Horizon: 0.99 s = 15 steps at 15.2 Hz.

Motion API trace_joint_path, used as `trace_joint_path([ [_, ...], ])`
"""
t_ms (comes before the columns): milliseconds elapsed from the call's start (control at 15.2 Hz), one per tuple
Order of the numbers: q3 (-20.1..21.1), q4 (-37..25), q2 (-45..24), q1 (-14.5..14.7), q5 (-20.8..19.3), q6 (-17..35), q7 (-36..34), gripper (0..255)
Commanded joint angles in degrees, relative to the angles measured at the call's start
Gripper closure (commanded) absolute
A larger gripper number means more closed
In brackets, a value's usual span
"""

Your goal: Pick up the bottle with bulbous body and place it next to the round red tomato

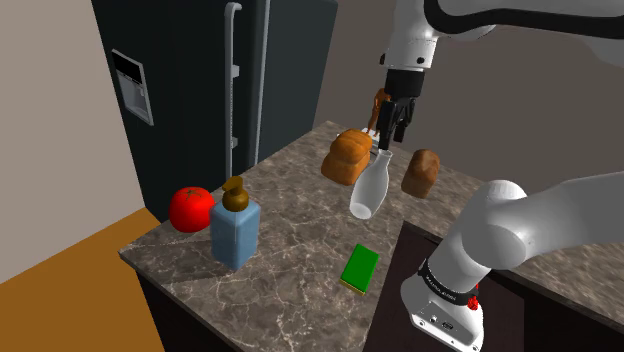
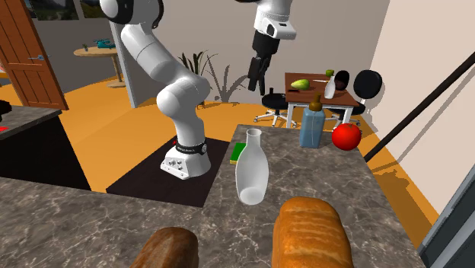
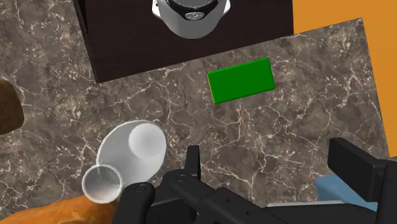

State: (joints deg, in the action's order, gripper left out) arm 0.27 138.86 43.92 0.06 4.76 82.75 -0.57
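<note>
The white bottle with a bulbous body (image 1: 370, 187) stands upright on the marble counter (image 1: 300, 290), between two bread loaves. From the other side the bottle (image 2: 251, 167) is at the counter's middle. The round red tomato (image 1: 191, 208) rests near the counter's far corner, beside a blue soap dispenser (image 1: 235, 230); the tomato (image 2: 346, 136) also appears past the dispenser (image 2: 311, 126). My gripper (image 1: 392, 125) hangs open well above the bottle's neck, holding nothing. Looking along the gripper (image 3: 273, 165), the bottle (image 3: 130, 156) lies just outside one finger (image 3: 193, 162), not between the two.
A green sponge (image 1: 361, 268) lies near the stand's side of the counter. An orange-brown loaf (image 1: 350, 155) and a darker loaf (image 1: 421, 171) flank the bottle. A dark fridge (image 1: 230, 80) stands behind the counter. Bare marble stretches between bottle and dispenser.
</note>
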Motion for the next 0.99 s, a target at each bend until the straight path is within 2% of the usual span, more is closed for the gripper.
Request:
trace_joint_path([
  [0,0.0,0.0,0.0,0.0,0.0,0.0,0.0,0],
  [462,-4.96,2.08,-6.76,-3.96,-7.04,8.31,4.76,0],
  [924,-9.8,1.22,-15.74,-7.67,-12.91,16.66,8.51,0],
])
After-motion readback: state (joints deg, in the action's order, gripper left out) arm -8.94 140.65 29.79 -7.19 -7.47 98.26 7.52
